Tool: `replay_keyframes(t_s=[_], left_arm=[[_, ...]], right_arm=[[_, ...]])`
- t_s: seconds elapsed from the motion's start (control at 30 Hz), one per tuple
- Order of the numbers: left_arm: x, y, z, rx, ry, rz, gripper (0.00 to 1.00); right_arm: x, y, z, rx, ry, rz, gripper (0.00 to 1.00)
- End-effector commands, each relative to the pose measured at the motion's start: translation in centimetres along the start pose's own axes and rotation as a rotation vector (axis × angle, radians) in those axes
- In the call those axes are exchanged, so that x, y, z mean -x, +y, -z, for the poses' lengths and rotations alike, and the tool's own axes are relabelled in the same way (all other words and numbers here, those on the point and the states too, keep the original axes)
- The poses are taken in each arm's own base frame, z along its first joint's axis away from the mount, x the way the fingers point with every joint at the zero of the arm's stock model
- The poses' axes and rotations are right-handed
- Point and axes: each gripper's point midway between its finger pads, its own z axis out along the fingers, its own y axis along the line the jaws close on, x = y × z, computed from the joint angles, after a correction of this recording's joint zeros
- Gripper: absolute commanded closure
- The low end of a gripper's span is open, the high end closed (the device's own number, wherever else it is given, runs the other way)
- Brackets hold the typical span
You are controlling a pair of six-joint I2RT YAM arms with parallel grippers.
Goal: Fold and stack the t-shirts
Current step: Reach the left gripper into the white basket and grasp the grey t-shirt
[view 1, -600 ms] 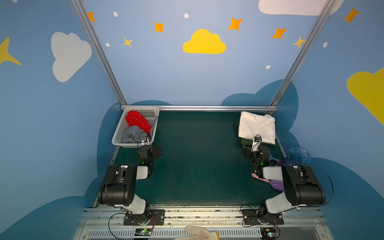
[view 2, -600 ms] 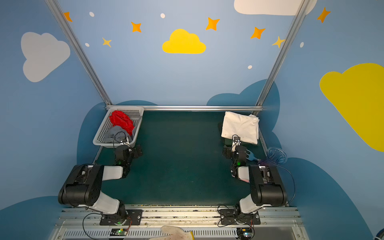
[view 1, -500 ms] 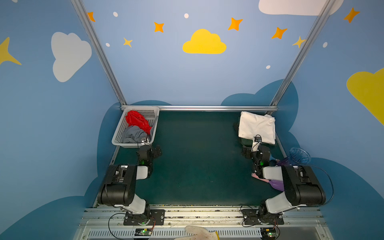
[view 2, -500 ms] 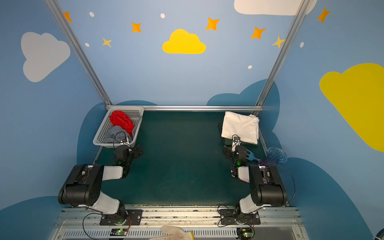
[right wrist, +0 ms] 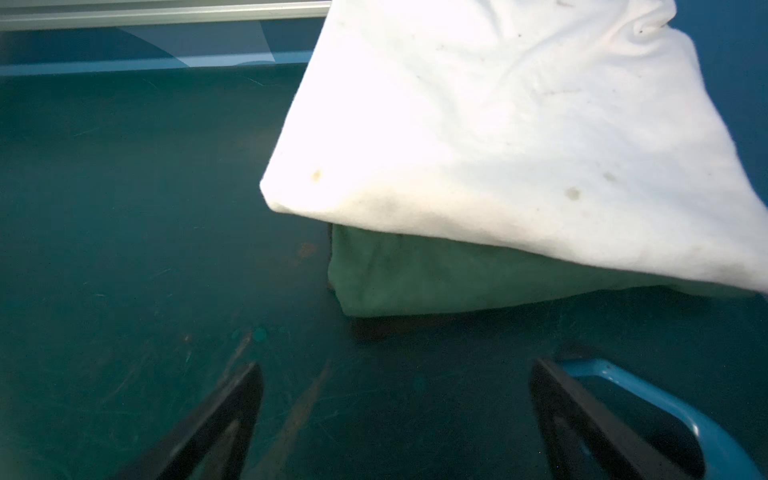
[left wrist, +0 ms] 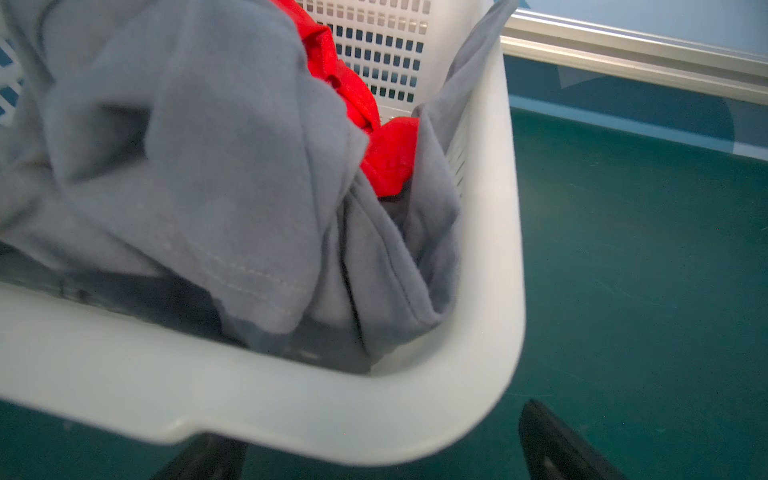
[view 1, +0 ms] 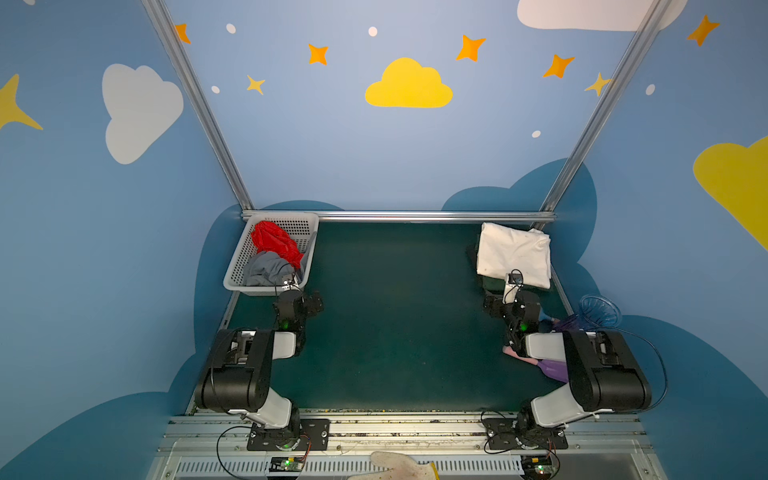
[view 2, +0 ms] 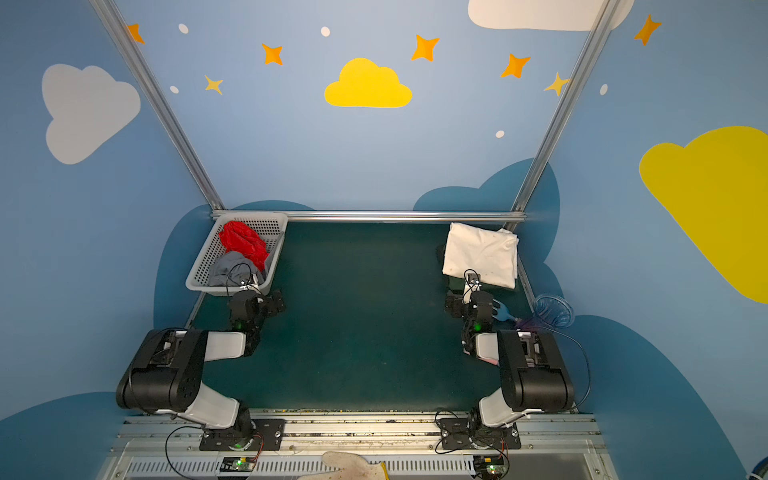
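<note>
A slate grey t-shirt [view 1: 268, 270] [left wrist: 199, 166] lies crumpled in the near end of the white basket, and a bright red t-shirt [view 1: 274, 243] [left wrist: 386, 158] is bunched behind it. A cream-white t-shirt [view 1: 513, 253] [right wrist: 519, 124] lies folded at the back right, on top of a folded green cloth [right wrist: 436, 278]. My left gripper [view 1: 291, 289] [left wrist: 374, 436] is open, low at the basket's near right corner, whose rim crosses in front of its fingers. My right gripper [view 1: 513, 291] [right wrist: 397, 368] is open over bare mat, just short of the cream-white t-shirt.
The white perforated basket [view 1: 239, 266] [left wrist: 490, 249] stands at the back left against the metal rail [view 1: 399, 216]. A blue plastic piece [view 2: 503, 313] [right wrist: 665, 407] lies beside my right fingers. Purple items [view 1: 555, 368] and a clear blue bowl [view 1: 598, 309] sit at the right edge.
</note>
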Motion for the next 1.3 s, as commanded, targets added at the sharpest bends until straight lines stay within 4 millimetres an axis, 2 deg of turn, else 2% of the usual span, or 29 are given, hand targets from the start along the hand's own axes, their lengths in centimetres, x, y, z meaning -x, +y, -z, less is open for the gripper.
replay_keyframes(t_s=[0.0, 0.2, 0.27, 0.37, 0.47, 0.53, 0.63, 0.73, 0.77, 0.8, 0.9, 1.03, 1.13, 1.27], left_arm=[[1.3, -0.3, 0.0, -0.011, -0.027, 0.003, 0.0], [1.6, -1.1, 0.8, -0.041, -0.049, -0.037, 0.0], [2.6, -0.6, 1.8, -0.003, -0.101, -0.018, 0.0], [3.6, -1.6, 3.2, 0.01, -0.075, -0.067, 0.0], [4.6, -3.2, 5.3, 0.023, -0.132, -0.123, 0.0], [5.3, -3.8, 6.7, 0.011, -0.156, -0.072, 0.0], [6.5, -5.2, 8.6, -0.004, -0.186, -0.048, 0.0], [8.2, -5.3, 9.9, 0.059, -0.17, -0.018, 0.0], [8.8, -5.2, 10.3, 0.071, -0.165, -0.001, 0.0], [9.4, -5.0, 10.7, 0.093, -0.157, 0.024, 0.0], [11.7, -4.0, 12.0, 0.168, -0.155, 0.092, 0.0], [14.0, -3.0, 11.7, 0.276, -0.151, 0.078, 0.0], [14.3, -0.9, 9.6, 0.355, -0.05, 0.154, 0.0], [14.0, 1.0, 6.7, 0.365, 0.095, 0.26, 0.0]], right_arm=[[1.3, 0.0, -0.1, 0.005, -0.024, 0.007, 0.02], [1.6, -0.2, 0.0, -0.017, -0.027, 0.008, 0.02], [2.6, -0.9, 0.3, -0.071, -0.038, 0.001, 0.02], [2.7, -1.3, 0.9, -0.11, 0.083, -0.024, 0.02], [2.5, -0.3, 1.5, -0.075, 0.109, -0.053, 0.02], [2.9, 0.4, 2.1, -0.062, 0.109, -0.064, 0.02], [4.7, 0.7, 3.5, -0.117, 0.101, -0.041, 0.02], [6.6, 1.8, 5.0, -0.054, 0.116, -0.093, 0.02], [8.2, 2.0, 5.5, -0.043, 0.093, -0.118, 0.02], [8.9, 2.1, 6.1, -0.036, 0.088, -0.146, 0.02], [9.9, 2.5, 7.7, -0.014, 0.11, -0.232, 0.02], [9.7, 3.4, 9.5, 0.042, 0.15, -0.359, 0.03], [9.2, 4.9, 10.3, 0.129, 0.171, -0.345, 0.02], [7.5, 4.8, 10.9, 0.112, 0.249, -0.3, 0.02]])
